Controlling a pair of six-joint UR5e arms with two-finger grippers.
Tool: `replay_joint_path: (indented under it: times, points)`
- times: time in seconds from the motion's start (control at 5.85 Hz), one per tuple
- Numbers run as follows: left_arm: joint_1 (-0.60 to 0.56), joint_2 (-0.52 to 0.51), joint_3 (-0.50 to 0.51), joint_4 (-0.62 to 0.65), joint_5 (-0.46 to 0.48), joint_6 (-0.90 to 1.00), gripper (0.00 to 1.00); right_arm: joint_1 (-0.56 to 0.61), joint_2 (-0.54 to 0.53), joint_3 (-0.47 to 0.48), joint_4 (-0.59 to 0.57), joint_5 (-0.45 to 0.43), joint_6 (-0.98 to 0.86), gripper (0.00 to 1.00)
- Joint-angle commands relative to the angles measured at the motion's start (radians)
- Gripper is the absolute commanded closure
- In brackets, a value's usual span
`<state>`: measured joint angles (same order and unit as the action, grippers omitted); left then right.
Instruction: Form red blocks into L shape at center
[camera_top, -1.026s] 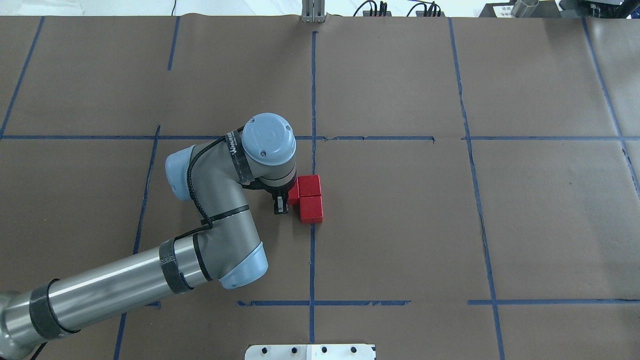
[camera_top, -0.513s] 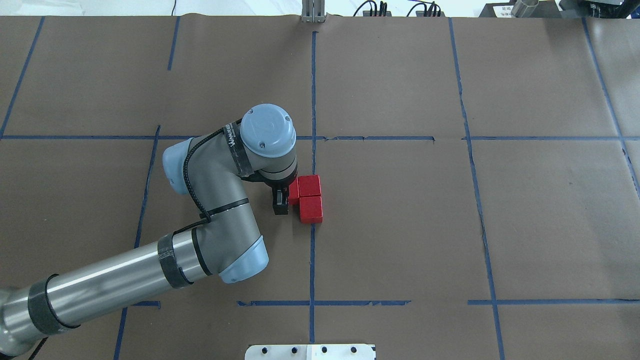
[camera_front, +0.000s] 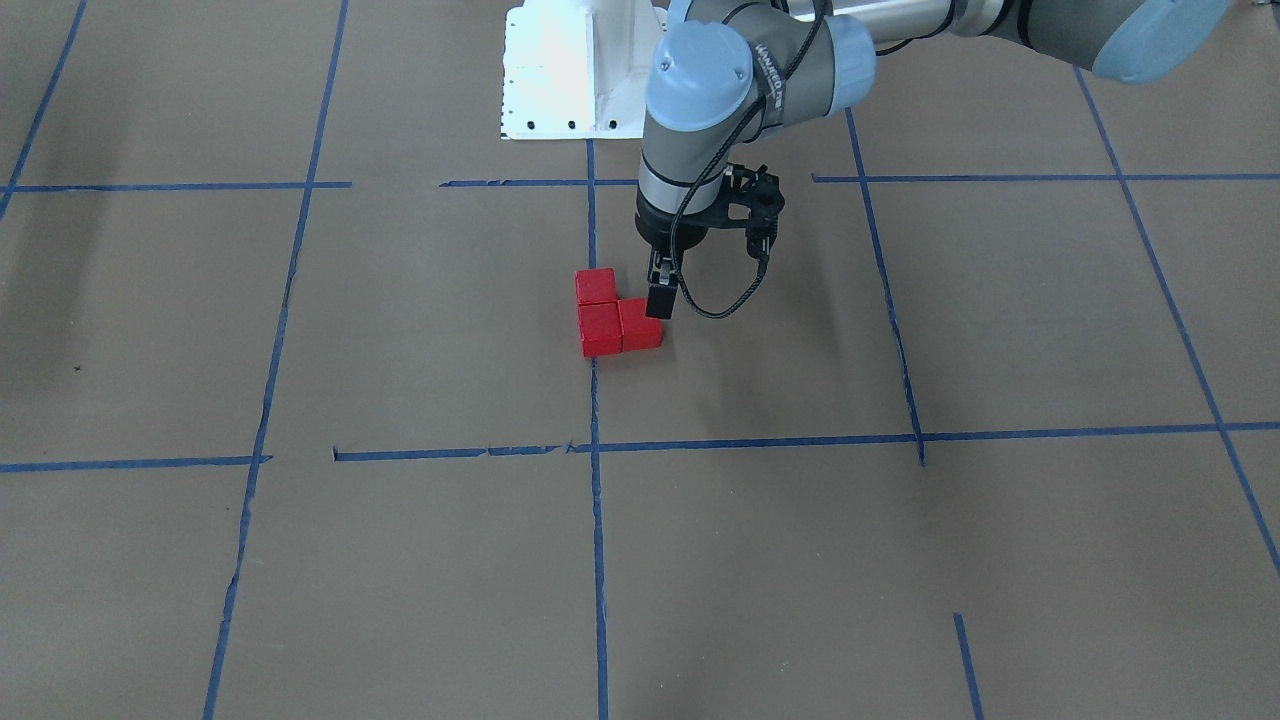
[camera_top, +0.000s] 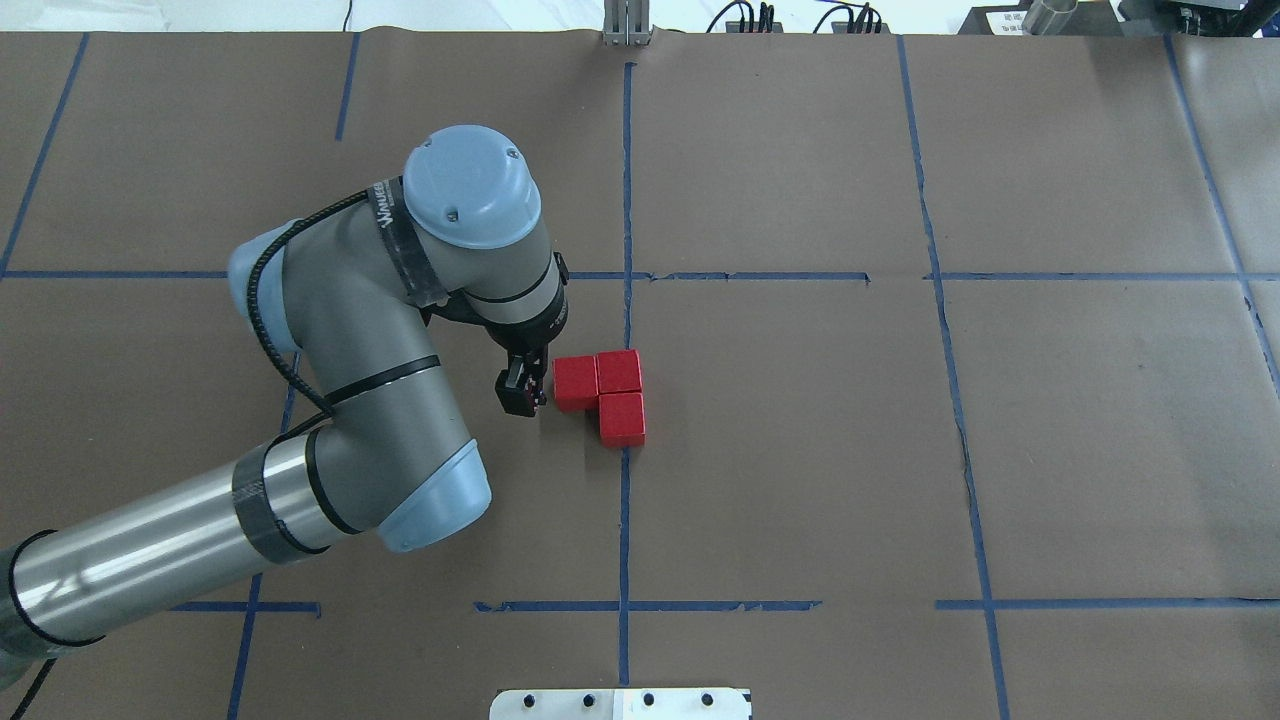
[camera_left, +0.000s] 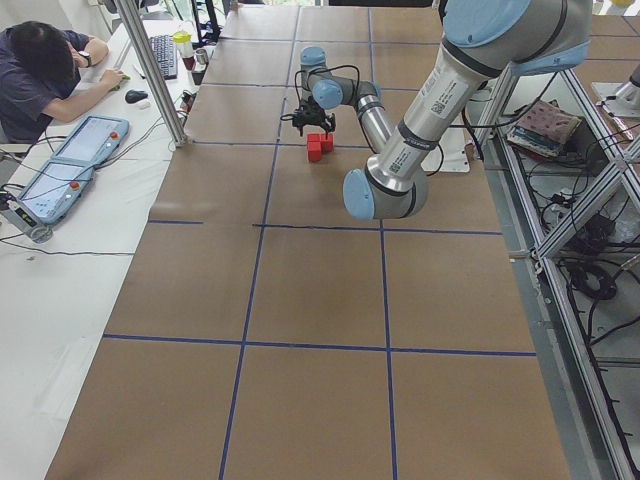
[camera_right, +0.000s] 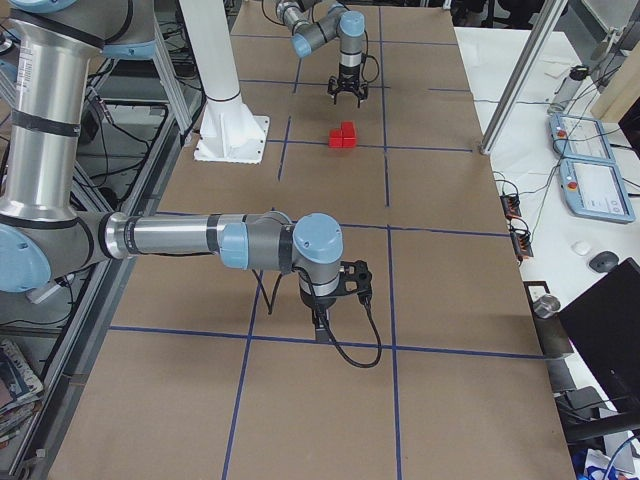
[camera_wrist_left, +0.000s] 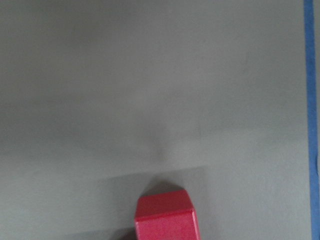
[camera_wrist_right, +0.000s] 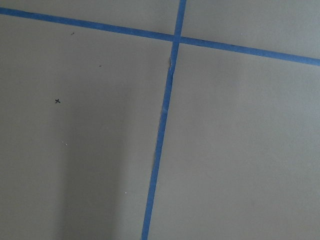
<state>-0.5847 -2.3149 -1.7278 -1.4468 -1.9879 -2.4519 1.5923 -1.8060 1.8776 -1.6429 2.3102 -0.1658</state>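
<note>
Three red blocks lie touching in an L at the center, against the vertical blue tape line (camera_top: 626, 300). One (camera_top: 576, 383) is at the left, one (camera_top: 619, 371) beside it, one (camera_top: 622, 419) nearer the robot. They also show in the front view (camera_front: 600, 328) and the exterior left view (camera_left: 320, 146). My left gripper (camera_top: 521, 392) hangs just left of the left block, apart from it, fingers open and empty; it also shows in the front view (camera_front: 658, 300). The left wrist view shows one block (camera_wrist_left: 165, 217). My right gripper (camera_right: 320, 325) hovers far from the blocks; it is empty, but I cannot tell whether it is open.
The white robot base (camera_front: 570, 70) stands behind the blocks, its plate edge (camera_top: 620, 703) at the bottom of the overhead view. Metal posts (camera_right: 215, 70) stand at the table's side. An operator (camera_left: 40, 60) sits at a side desk. Blue tape lines (camera_wrist_right: 167, 115) cross the brown paper.
My left arm has lifted, uncovering the left block. The three blocks have stayed where they were.
</note>
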Motion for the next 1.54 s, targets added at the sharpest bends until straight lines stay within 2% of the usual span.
replay_joint_path:
  times: [0.0,0.17,0.34,0.51,0.85,1.03,1.2,1.37]
  points:
    - [-0.041,0.107,-0.178,0.025,-0.005,0.411,0.0,0.0,-0.003,-0.002,0.0,0.0,0.003,0.0]
    - [-0.123,0.164,-0.238,0.023,-0.009,0.68,0.0,0.0,-0.003,-0.002,0.0,0.003,0.015,0.0]
    - [-0.165,0.283,-0.299,0.026,-0.014,1.023,0.0,-0.002,-0.003,-0.002,0.0,0.006,0.017,0.0]
    - [-0.237,0.366,-0.314,0.026,-0.043,1.312,0.0,-0.002,-0.003,-0.005,0.0,0.005,0.015,0.0]
    - [-0.479,0.556,-0.3,0.028,-0.283,1.906,0.0,-0.002,-0.003,-0.011,-0.002,0.008,0.018,0.0]
    - [-0.595,0.681,-0.289,0.025,-0.323,2.14,0.0,-0.002,-0.003,-0.009,-0.002,0.011,0.02,0.0]
    - [-0.698,0.763,-0.238,0.025,-0.369,2.344,0.0,-0.002,-0.003,-0.009,-0.002,0.012,0.02,0.0]
    - [-0.769,0.831,-0.21,0.019,-0.38,2.422,0.0,-0.002,-0.003,-0.009,-0.002,0.012,0.02,0.0]
